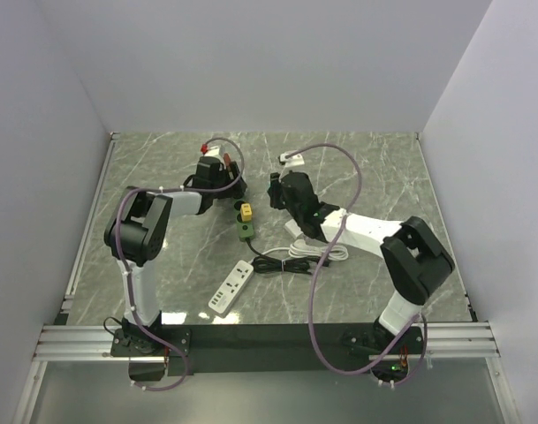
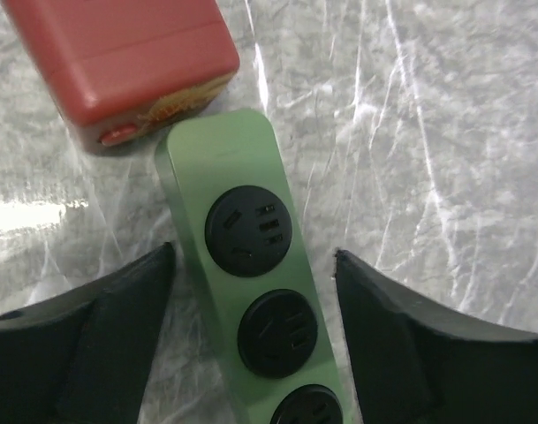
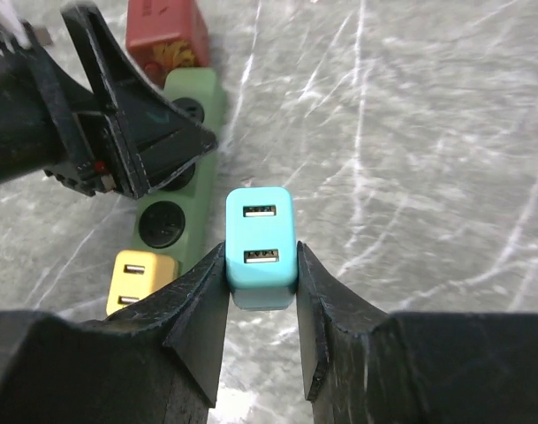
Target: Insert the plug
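1. Left wrist view: the left fingers (image 2: 92, 340) are standing wide apart, one on each side of a long green plastic power strip (image 2: 238, 177) with round black sockets. They are gripping nothing. Bare grey marble-patterned table (image 2: 445, 132) is showing in the gap on both sides. A red plastic box (image 2: 118, 62) is lying just past the strip's far end, so close that its corner seems to be touching it.

2. Right wrist view: the right fingers (image 3: 193, 309) are pressing closed on a boxy light-blue plastic plug (image 3: 261, 234) with two USB ports on its face, clamping its lower part from both sides. The plug is hanging above the table, just right of the green strip and apart from it. A small yellow plastic adapter (image 3: 134, 278) is sitting at the strip's near end. The left fingers are hovering over the sockets further along, with the red box beyond them.

3. Top external view: the left arm (image 1: 176, 203) is bending in over the far part of the green strip. The right arm (image 1: 366, 230) is reaching in from the right, with its fingers beside the strip; the plug is too small to make out here. A white plastic power strip (image 1: 231, 289) is lying nearer the arm bases, with a black cable (image 1: 273, 265) running from the green strip towards a coiled white cable (image 1: 320, 252).
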`<state>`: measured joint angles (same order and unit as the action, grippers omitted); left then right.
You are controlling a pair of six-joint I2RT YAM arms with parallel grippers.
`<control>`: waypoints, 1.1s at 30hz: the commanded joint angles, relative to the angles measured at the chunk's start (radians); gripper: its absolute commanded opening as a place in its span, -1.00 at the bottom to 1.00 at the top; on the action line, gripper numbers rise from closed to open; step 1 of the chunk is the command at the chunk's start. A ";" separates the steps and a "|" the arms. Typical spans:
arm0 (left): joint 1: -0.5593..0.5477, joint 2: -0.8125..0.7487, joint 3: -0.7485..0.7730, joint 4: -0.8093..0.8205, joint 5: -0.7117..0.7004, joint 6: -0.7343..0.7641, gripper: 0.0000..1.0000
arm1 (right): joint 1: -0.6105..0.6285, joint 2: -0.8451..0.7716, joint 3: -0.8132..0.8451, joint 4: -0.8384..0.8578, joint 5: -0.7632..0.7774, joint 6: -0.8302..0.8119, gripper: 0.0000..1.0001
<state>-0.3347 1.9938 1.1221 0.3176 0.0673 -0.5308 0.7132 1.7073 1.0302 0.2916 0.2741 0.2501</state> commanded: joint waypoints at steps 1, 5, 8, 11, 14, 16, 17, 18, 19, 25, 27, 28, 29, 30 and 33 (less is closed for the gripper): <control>-0.021 0.013 0.050 -0.084 -0.066 0.037 0.52 | -0.008 -0.086 -0.044 0.110 0.039 0.014 -1.00; -0.039 0.016 0.074 -0.143 -0.136 0.040 -0.08 | -0.017 -0.139 -0.107 0.147 0.031 0.018 -1.00; -0.058 0.025 0.093 -0.187 -0.171 0.043 -0.26 | -0.023 -0.173 -0.148 0.179 0.011 0.023 -1.00; -0.082 0.022 0.100 -0.202 -0.204 0.043 -0.52 | -0.031 -0.202 -0.183 0.202 0.001 0.023 -1.00; -0.105 0.023 0.122 -0.218 -0.213 0.046 -0.58 | -0.040 -0.225 -0.212 0.215 -0.012 0.023 -1.00; -0.119 0.036 0.143 -0.242 -0.222 0.051 -0.65 | -0.041 -0.241 -0.231 0.227 -0.012 0.025 -1.00; -0.122 0.040 0.148 -0.247 -0.219 0.054 -0.71 | -0.043 -0.256 -0.251 0.233 -0.012 0.025 -1.00; -0.125 0.042 0.150 -0.253 -0.218 0.055 -0.74 | -0.041 -0.262 -0.259 0.238 -0.016 0.023 -1.00; -0.130 0.043 0.150 -0.253 -0.218 0.055 -0.77 | -0.043 -0.268 -0.266 0.248 -0.022 0.020 -1.00; -0.133 0.043 0.111 -0.198 -0.132 0.032 -0.92 | -0.026 -0.281 -0.335 0.337 -0.130 0.043 -1.00; -0.136 0.056 0.102 -0.180 -0.094 0.020 -0.99 | -0.012 -0.282 -0.344 0.337 -0.119 0.034 -1.00; -0.144 0.057 0.093 -0.166 -0.081 0.015 -0.99 | -0.006 -0.293 -0.348 0.331 -0.125 0.031 -1.00; -0.148 0.056 0.085 -0.151 -0.078 0.009 -0.99 | -0.003 -0.304 -0.360 0.333 -0.137 0.026 -1.00; -0.153 0.050 0.073 -0.134 -0.077 0.003 -0.99 | -0.001 -0.316 -0.370 0.336 -0.154 0.025 -1.00; -0.165 0.031 0.024 -0.058 -0.037 -0.020 -0.99 | 0.014 -0.370 -0.438 0.398 -0.220 0.025 -1.00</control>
<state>-0.4339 2.0048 1.2030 0.2352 -0.1596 -0.4950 0.7094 1.4147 0.6338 0.5724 0.1200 0.2749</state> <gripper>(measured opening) 0.013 0.394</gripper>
